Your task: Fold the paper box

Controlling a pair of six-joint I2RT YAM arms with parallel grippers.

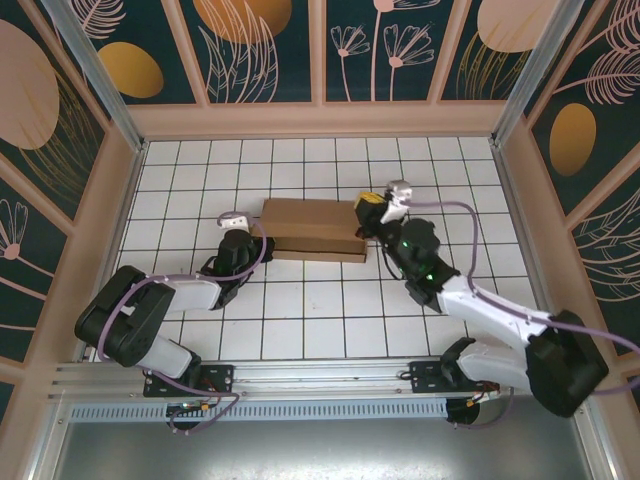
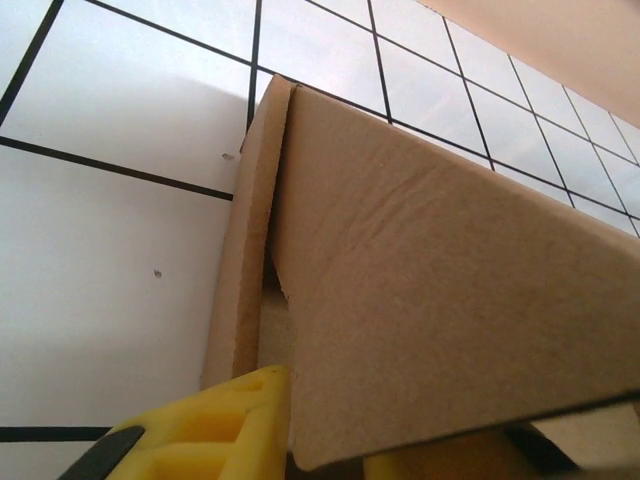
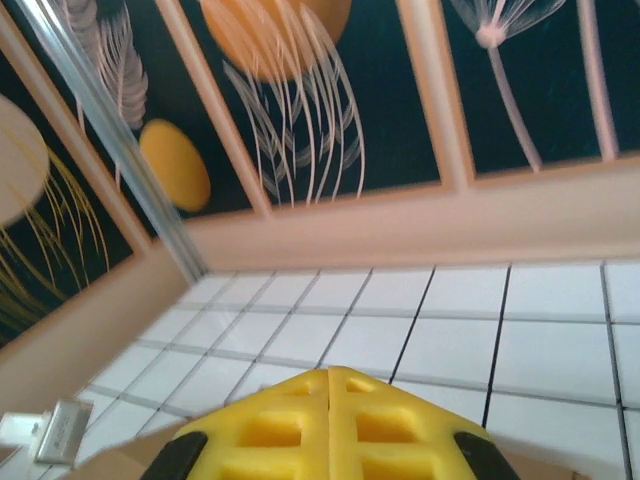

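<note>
The paper box (image 1: 310, 228) lies as a flat brown cardboard mailer in the middle of the tiled floor, with its lid panel slightly raised over the base. My left gripper (image 1: 242, 240) is at its left end. In the left wrist view the lid panel (image 2: 440, 300) runs down between the yellow fingers (image 2: 220, 430), and the gripper (image 2: 328, 458) is partly open around that panel's corner. My right gripper (image 1: 372, 206) sits at the box's right end. Its fingers (image 3: 290, 430) are pressed together with nothing between them, and a strip of cardboard (image 3: 110, 465) shows just below the gripper (image 3: 328, 372).
White tiles with black grid lines (image 1: 320, 320) surround the box. Beige walls with dark floral panels (image 1: 320, 120) enclose the floor at the back and on both sides. The left arm's wrist (image 3: 50, 430) shows at the far left of the right wrist view.
</note>
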